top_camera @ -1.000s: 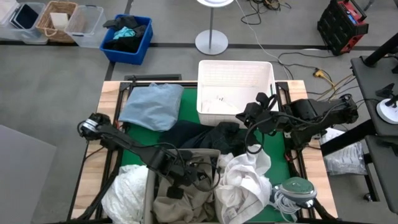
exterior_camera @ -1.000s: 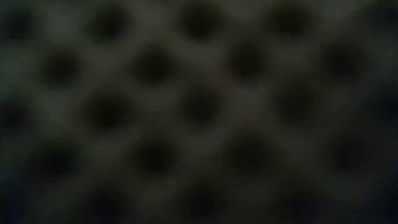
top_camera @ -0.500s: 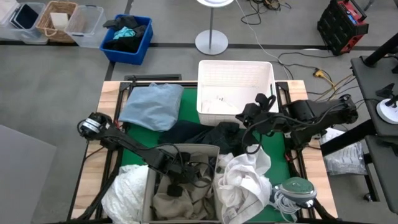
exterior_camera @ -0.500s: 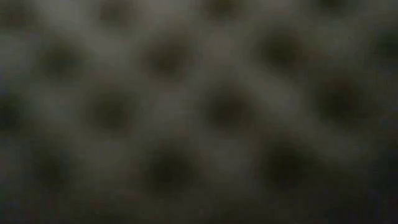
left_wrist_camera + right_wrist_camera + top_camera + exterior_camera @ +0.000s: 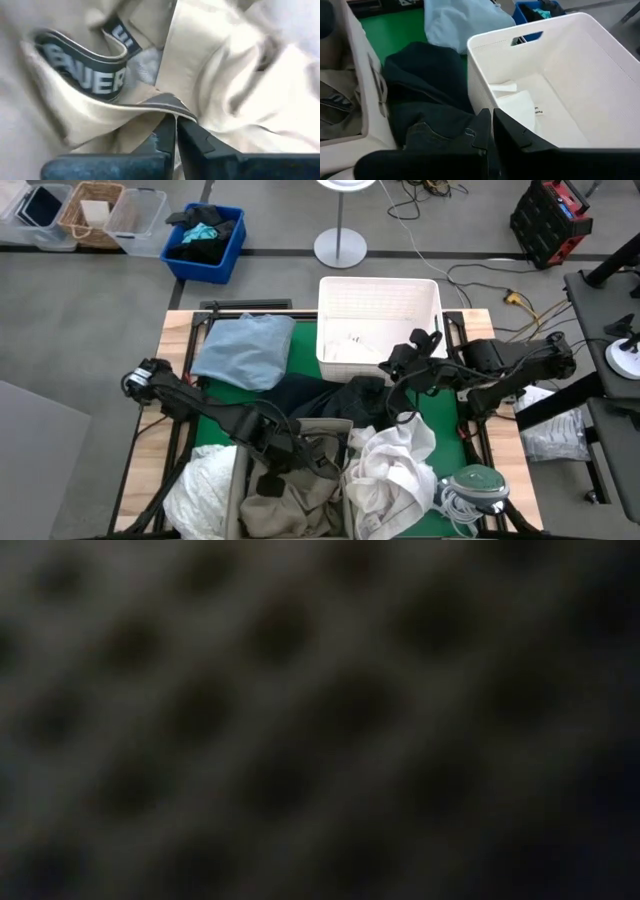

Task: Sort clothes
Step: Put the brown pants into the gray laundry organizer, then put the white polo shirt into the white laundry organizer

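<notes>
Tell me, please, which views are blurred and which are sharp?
Low view: fully out of focus, only dark blotches on grey, nothing recognisable. Left wrist view: the khaki cloth is soft, smeared near the edges. High view and right wrist view: sharp, with even light on the white bin.

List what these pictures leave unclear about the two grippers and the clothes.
- Low view: wholly blurred; shows nothing.
- Left gripper: shut on a fold of the khaki garment, whose full shape the left arm covers in the high view.
- White bin: its right side is cut off in the right wrist view.
</notes>
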